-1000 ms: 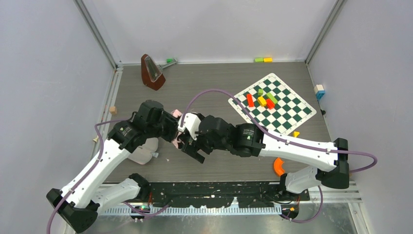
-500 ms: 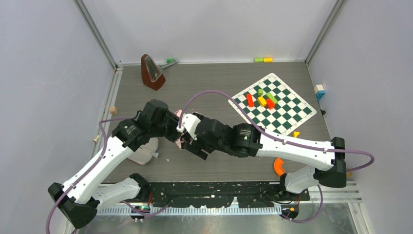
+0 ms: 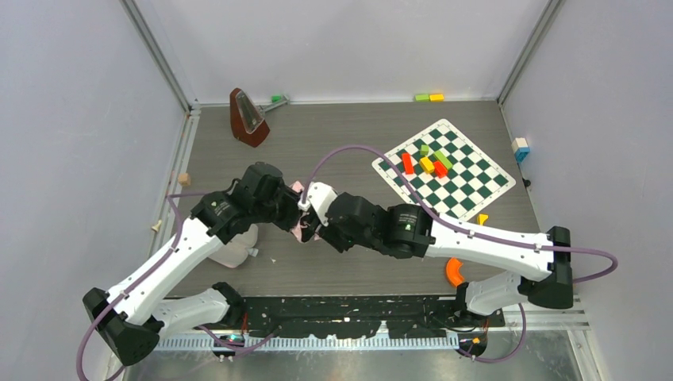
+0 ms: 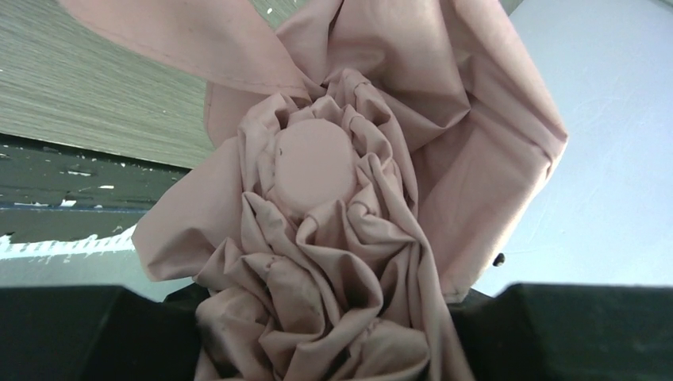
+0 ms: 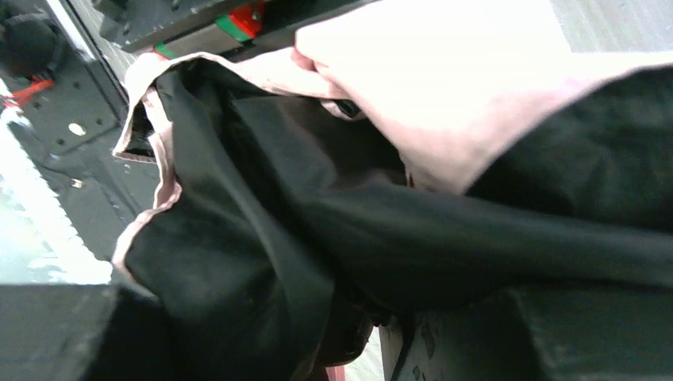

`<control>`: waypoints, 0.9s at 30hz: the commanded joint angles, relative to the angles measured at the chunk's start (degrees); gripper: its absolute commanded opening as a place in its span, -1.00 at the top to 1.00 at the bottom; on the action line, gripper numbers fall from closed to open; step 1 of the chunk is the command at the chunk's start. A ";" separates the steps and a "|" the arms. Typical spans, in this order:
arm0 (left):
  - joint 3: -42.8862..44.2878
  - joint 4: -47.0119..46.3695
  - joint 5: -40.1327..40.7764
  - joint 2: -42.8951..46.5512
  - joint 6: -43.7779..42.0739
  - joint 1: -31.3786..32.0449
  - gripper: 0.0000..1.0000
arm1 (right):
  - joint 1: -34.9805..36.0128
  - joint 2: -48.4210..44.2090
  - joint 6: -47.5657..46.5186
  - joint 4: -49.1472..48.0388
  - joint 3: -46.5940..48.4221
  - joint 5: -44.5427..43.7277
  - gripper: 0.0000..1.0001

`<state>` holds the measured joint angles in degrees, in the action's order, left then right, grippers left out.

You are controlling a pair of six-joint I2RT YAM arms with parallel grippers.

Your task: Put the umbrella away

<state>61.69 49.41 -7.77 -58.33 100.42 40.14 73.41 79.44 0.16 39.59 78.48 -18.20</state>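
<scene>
My left gripper [image 4: 317,317] clamps the bunched pale-pink-and-black fabric folding umbrella [image 4: 314,163]; whether my smothered right gripper [image 5: 317,325] grips, I cannot tell. Limp, slippery cloth: hold the firm core.

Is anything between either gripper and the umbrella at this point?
Nothing visible. The umbrella lies between the jaws of the left gripper, its pink fabric bunched there, and its black fabric fills the gap of the right gripper. Whether the right jaws are closed on it cannot be told.
</scene>
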 commanded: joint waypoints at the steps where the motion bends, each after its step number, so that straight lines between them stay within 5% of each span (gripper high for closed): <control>1: 1.85 -3.94 -6.42 0.14 -3.58 2.05 0.22 | -5.04 -8.42 11.14 -14.46 -5.19 2.67 0.89; 12: -0.50 -4.02 -10.45 0.41 -10.12 1.74 -0.38 | -12.98 -15.40 23.45 -29.57 -13.41 15.64 0.89; 19: -4.37 -6.96 -13.41 0.48 -9.61 1.70 -0.42 | -15.72 -16.55 29.91 -33.58 -14.81 19.07 0.90; 27: -10.73 -12.23 -13.64 1.15 -8.88 1.61 -0.73 | -20.40 -19.00 45.38 -44.68 -20.15 22.81 0.89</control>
<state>54.74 37.01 -14.87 -58.65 96.25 40.38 57.47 64.47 31.31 18.87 58.19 6.87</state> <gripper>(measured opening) 0.831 0.445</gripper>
